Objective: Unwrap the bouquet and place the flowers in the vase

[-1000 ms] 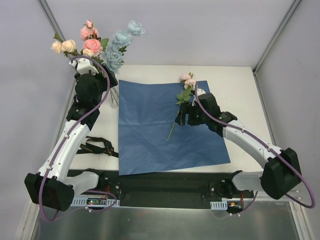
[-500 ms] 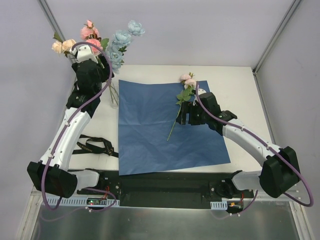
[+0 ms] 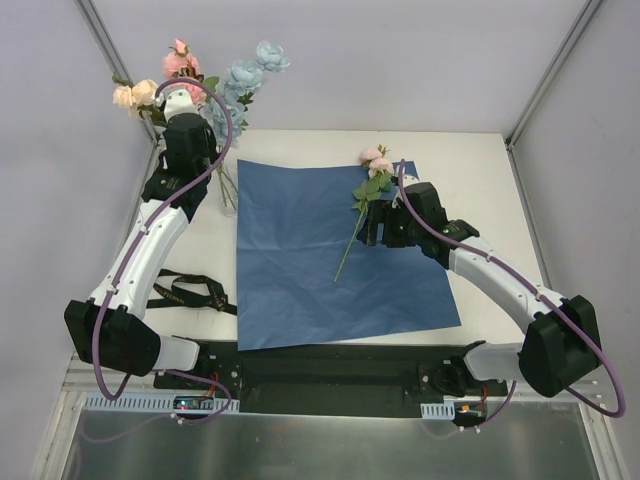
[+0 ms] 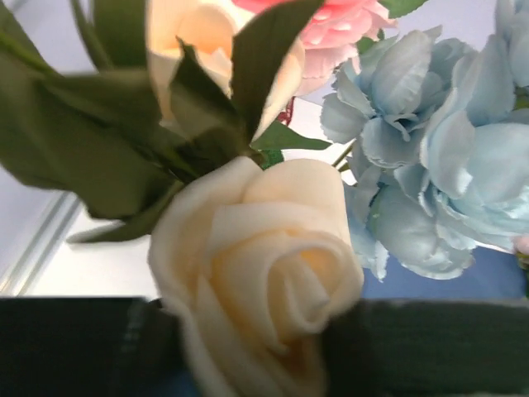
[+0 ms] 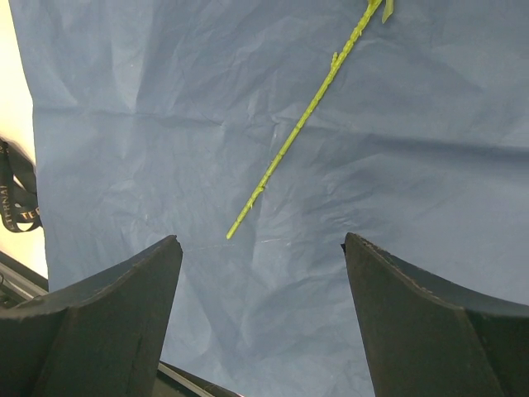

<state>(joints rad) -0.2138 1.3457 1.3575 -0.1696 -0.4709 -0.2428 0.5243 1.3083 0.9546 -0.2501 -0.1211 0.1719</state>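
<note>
While the right gripper (image 5: 260, 241) hung with jaws spread wide, holding nothing, above the blue paper sheet (image 3: 290, 270), one pink-flowered spray (image 3: 372, 172) lay on that sheet, its green stem (image 5: 307, 112) just ahead of the fingers and untouched. Left gripper (image 3: 176, 104): sat high among the flowers (image 3: 240, 80) standing in the vase (image 3: 227, 190), with a cream rose (image 4: 264, 265) between its blurred fingers (image 4: 83, 347); whether it gripped could not be told. Black ribbon (image 3: 190, 293): lay on the table (image 3: 470, 170), left of the sheet.

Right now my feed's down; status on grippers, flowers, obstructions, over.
Left gripper around cream rose, grip unclear. Right gripper open over blue paper sheet. Pink spray on it; other flowers in clear glass vase. Nothing blocking.
</note>
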